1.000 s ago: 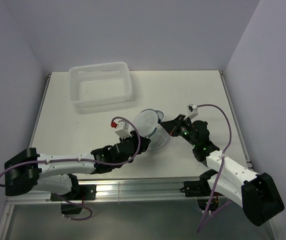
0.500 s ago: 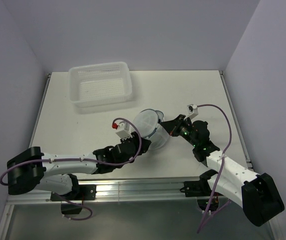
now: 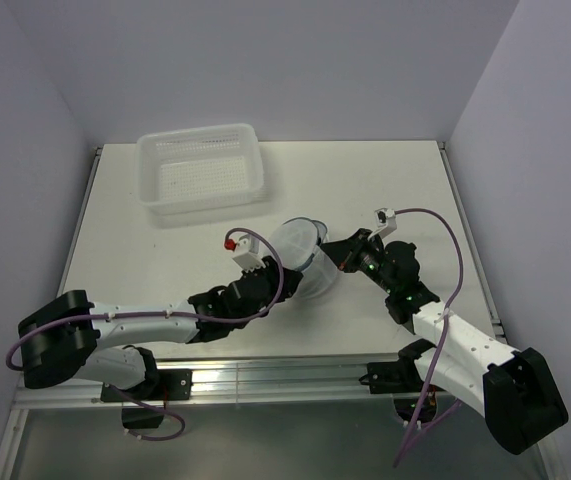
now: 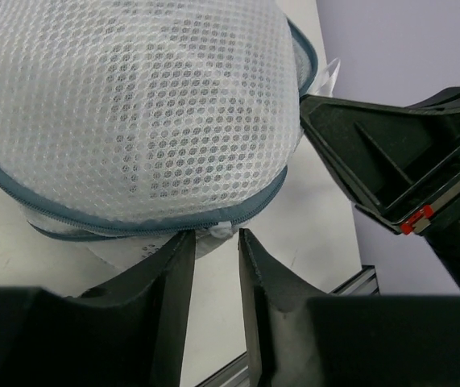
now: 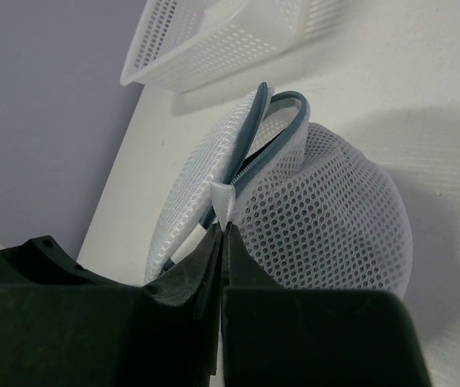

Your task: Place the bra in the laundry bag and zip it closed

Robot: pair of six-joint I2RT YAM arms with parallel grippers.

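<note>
The laundry bag (image 3: pixel 300 252), a white mesh dome with a grey-blue zipper rim (image 4: pixel 149 226), sits mid-table between both arms. At its far side the lid flap (image 5: pixel 213 153) stands apart from the body, with the zipper unzipped there. My right gripper (image 5: pixel 223 228) is shut on the white ribbon tab (image 5: pixel 224 201) at the bag's seam, and it shows at the bag's right (image 3: pixel 333 253). My left gripper (image 4: pixel 216 235) is open at the bag's near side (image 3: pixel 283 283), a small white zipper tab (image 4: pixel 223 230) lying just at its fingertips. The bra is hidden.
A white perforated plastic basket (image 3: pixel 203 168) stands at the back left, also seen beyond the bag (image 5: pixel 213 40). The right arm's black body (image 4: pixel 407 185) is close to the bag's right side. The table's near edge with its metal rail (image 3: pixel 285 375) lies by the arm bases.
My left arm has slid a little up and right toward the bag's near rim, and its jaws have narrowed slightly. The right gripper and the bag stay put.
</note>
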